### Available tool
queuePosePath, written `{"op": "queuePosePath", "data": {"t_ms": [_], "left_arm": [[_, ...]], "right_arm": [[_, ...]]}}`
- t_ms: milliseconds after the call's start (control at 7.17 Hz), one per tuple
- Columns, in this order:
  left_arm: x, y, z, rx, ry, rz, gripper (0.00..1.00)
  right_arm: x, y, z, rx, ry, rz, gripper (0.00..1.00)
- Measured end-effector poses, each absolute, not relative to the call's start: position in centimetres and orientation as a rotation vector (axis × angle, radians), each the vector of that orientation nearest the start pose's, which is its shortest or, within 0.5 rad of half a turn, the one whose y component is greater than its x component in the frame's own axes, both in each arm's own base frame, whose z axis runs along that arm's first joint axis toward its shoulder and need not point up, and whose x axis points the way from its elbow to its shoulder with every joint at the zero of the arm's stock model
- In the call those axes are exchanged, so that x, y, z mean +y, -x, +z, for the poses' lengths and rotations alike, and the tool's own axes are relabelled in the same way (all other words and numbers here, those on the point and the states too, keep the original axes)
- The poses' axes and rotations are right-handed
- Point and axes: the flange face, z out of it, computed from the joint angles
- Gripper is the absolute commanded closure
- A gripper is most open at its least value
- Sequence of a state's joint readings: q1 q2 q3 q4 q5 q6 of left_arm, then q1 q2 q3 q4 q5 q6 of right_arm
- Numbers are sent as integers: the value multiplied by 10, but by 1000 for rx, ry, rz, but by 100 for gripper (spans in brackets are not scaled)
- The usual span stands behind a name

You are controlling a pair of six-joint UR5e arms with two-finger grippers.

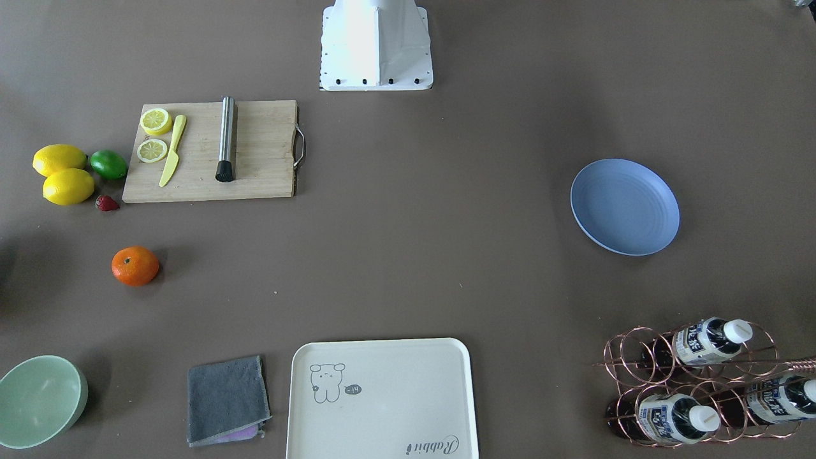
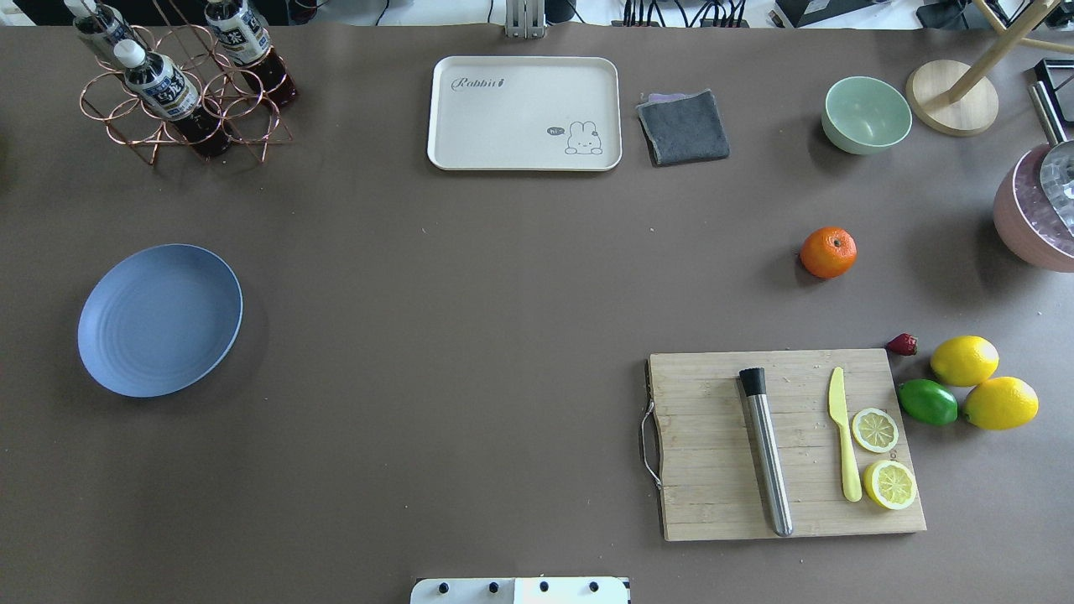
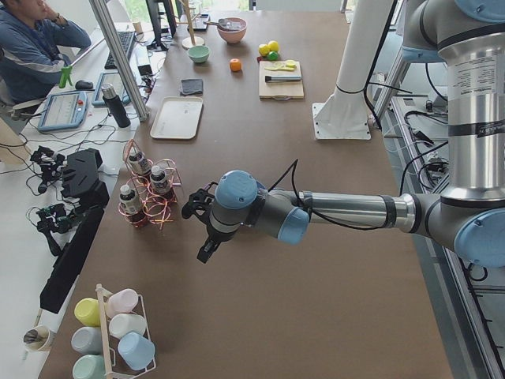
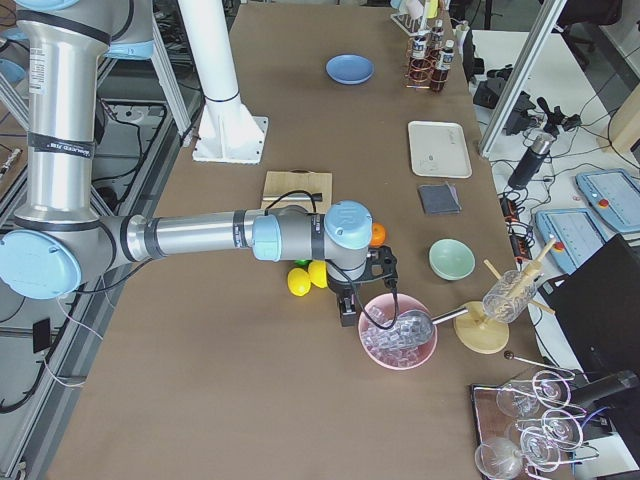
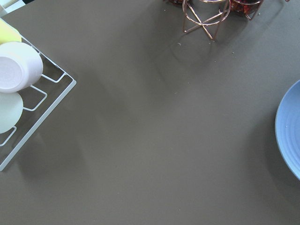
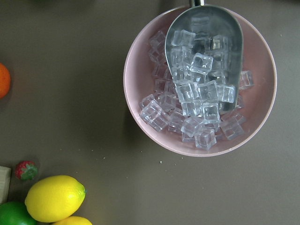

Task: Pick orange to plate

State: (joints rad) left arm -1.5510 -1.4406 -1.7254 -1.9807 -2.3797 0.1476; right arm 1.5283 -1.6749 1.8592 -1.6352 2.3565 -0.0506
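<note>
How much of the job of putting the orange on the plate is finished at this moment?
Done: nothing yet. The orange lies on the table, far from the empty plate.
In hand: the orange is not held. The right tool hangs near the bowl of ice, not far from the orange.
Left: grasp the orange, carry it across the table and set it on the plate.
</note>
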Motion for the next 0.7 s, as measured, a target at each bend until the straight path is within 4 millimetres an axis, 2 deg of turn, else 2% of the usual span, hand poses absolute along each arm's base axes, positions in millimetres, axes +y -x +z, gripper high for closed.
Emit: {"op": "queuePosePath", "data": {"t_ms": [140, 279, 558, 698], "left_arm": [[-457, 30, 591, 828, -431, 298, 2], [-457, 1, 587, 889, -378, 238, 2], [-456, -65, 591, 923, -324, 137, 2], [-458, -101, 599, 919, -316, 112, 3]], "right_arm": [[-455, -32, 554, -794, -109, -99, 0], [-459, -11, 535, -803, -96, -65, 0], [-469, 47, 506, -825, -104, 7, 0], [-469, 78, 495, -837, -119, 48, 0]]}}
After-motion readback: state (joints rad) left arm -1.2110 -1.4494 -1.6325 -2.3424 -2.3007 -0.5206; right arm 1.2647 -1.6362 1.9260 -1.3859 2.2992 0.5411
